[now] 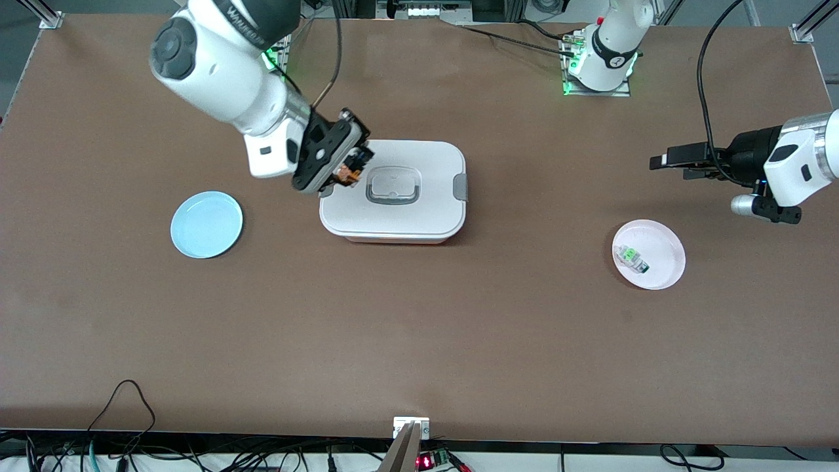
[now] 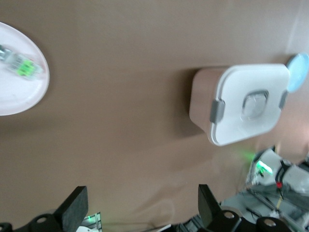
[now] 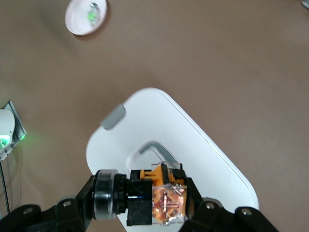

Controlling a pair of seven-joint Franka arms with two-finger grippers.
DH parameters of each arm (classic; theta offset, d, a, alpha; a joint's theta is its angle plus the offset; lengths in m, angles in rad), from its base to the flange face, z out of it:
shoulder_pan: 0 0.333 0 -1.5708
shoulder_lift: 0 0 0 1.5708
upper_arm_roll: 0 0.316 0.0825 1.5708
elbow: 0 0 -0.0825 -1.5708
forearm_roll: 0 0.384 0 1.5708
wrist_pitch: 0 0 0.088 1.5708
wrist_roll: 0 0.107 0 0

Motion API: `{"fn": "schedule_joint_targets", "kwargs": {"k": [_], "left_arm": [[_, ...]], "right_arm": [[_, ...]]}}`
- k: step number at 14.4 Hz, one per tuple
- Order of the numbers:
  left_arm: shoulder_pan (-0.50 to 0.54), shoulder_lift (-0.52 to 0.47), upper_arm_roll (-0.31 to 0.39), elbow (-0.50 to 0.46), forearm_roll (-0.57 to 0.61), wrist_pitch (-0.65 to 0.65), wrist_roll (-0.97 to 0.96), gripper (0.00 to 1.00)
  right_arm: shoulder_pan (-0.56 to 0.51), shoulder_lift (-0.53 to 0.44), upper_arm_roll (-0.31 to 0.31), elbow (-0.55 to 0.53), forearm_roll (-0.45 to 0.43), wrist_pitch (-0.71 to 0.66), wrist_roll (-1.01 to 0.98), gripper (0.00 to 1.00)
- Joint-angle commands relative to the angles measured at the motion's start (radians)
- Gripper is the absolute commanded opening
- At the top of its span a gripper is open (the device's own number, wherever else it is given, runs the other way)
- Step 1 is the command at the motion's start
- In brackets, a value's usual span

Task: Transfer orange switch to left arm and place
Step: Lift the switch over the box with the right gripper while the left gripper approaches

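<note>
My right gripper (image 1: 345,169) is shut on the orange switch (image 1: 349,173) and holds it in the air over the edge of the box (image 1: 419,219) toward the right arm's end. In the right wrist view the switch (image 3: 161,198), black and orange with a round black end, lies crosswise between the fingers of the right gripper (image 3: 142,203), above the white lid of the box (image 3: 193,140). My left gripper (image 1: 661,161) is open and empty, up over bare table toward the left arm's end. In the left wrist view the left gripper (image 2: 142,208) has its fingers spread wide, and the box (image 2: 241,121) lies well away from it.
A pink plate (image 1: 665,265) holding a green-and-white component (image 1: 633,257) lies toward the left arm's end, nearer the front camera than the left gripper. A pale blue plate (image 1: 206,224) lies toward the right arm's end, beside the box. Cables run along the table's near edge.
</note>
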Motion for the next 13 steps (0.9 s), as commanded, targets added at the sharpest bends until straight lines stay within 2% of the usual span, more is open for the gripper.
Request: {"fn": "schedule_joint_targets", "kwargs": {"k": [1,7,13], "left_arm": [[0.009,0.006,-0.002,-0.027,-0.120,-0.033,0.106,1.00],[0.012,0.006,0.000,-0.205,-0.476,-0.009,0.114,1.00],[0.011,0.004,-0.002,-0.317,-0.720,0.003,0.108,0.99]], "right_arm": [[0.023,0.010,0.042,0.004,0.015,0.115,-0.027,0.10],[0.150,0.065,0.042,0.001,0.020,0.408,0.000,0.08],[0.299,0.148,0.039,0.002,0.015,0.735,0.103,0.05]]}}
